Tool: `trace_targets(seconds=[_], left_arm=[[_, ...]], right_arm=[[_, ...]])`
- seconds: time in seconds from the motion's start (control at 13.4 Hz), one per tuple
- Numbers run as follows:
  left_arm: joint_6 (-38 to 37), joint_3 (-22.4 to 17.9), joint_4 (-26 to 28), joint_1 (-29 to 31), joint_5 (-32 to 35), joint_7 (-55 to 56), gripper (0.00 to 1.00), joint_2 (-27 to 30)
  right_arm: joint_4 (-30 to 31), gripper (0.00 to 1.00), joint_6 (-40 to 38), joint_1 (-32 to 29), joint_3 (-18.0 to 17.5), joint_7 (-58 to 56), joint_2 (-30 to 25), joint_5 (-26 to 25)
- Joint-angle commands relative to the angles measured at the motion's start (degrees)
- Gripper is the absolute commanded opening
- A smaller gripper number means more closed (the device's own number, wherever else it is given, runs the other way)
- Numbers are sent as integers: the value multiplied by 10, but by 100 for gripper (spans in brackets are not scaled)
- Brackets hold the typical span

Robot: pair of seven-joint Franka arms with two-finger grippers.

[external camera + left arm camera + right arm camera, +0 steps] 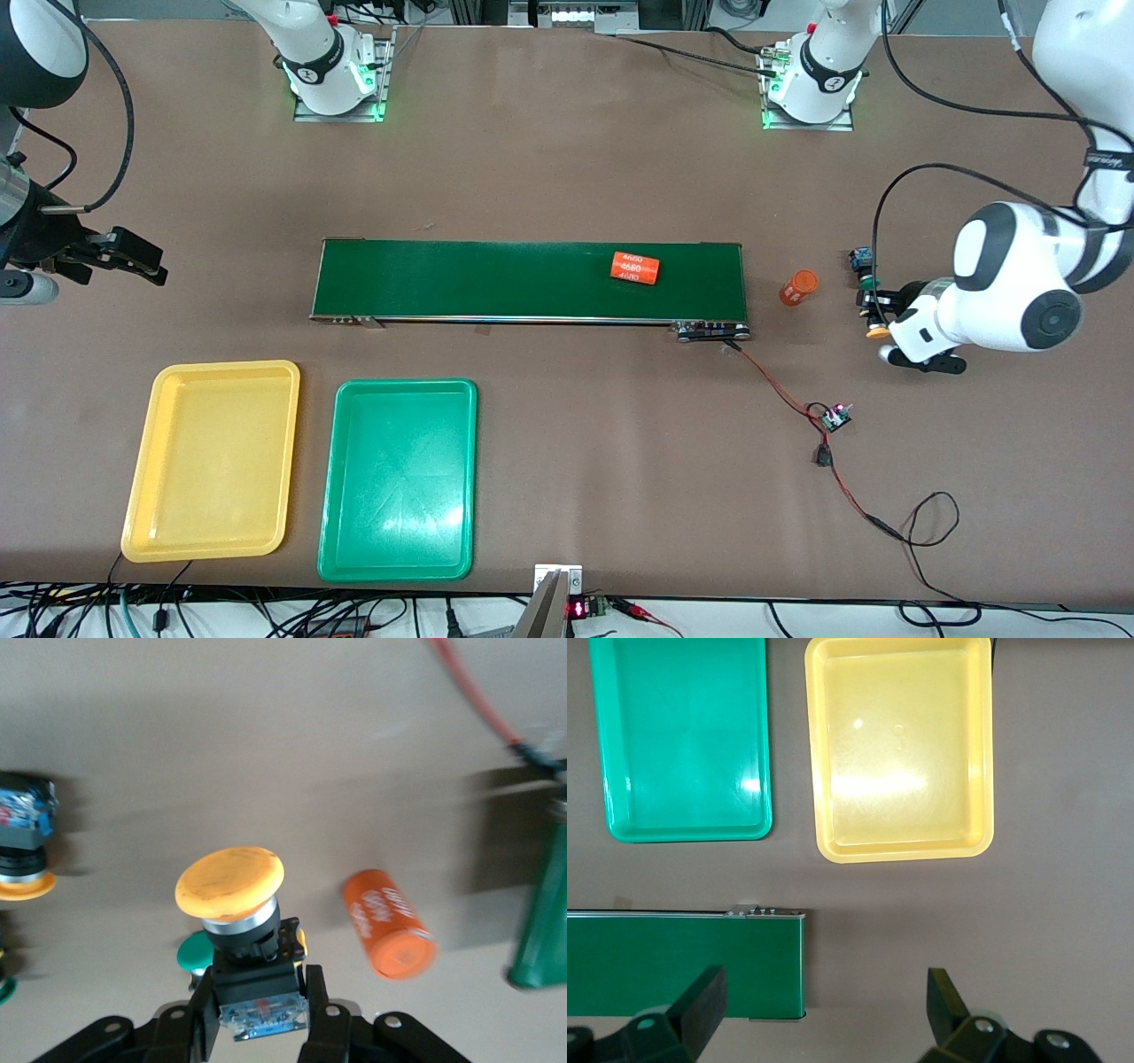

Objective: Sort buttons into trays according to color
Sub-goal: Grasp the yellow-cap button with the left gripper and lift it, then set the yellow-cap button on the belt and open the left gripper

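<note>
Front view: both trays (213, 461) bare; left gripper (261, 1014) clamps orange-capped button (232, 881); right gripper (824, 1010) spread.

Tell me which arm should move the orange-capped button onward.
Left. The left gripper is already shut on the orange-capped button; the right gripper hangs open over bare table by the conveyor belt.

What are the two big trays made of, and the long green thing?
The yellow tray and green tray look like smooth, glossy plastic: lamp glare shines on them. The conveyor belt looks like matt, rubbery sheet with no shine, though I can't be sure.
</note>
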State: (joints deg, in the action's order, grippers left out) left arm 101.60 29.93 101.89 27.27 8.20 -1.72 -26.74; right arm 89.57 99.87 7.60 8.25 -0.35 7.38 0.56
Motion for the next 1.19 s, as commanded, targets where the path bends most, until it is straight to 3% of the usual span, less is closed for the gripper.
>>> trace_targets(seconds=[0.0, 0.6, 0.89, 1.12], left_arm=[[-47, 79, -29, -5, 0, 18, 20, -7], [-25, 91, -23, -126, -46, 138, 20, -11], [39, 91, 29, -142, -48, 153, 21, -19], [72, 92, 52, -150, -48, 154, 21, -21]], right_arm=[[3, 100, 2, 0, -3, -2, -7, -6], [2, 100, 2, 1, -4, -3, -8, -6], [3, 100, 4, 0, -6, -2, -9, -7], [5, 100, 7, -42, -41, -3, -9, -7]])
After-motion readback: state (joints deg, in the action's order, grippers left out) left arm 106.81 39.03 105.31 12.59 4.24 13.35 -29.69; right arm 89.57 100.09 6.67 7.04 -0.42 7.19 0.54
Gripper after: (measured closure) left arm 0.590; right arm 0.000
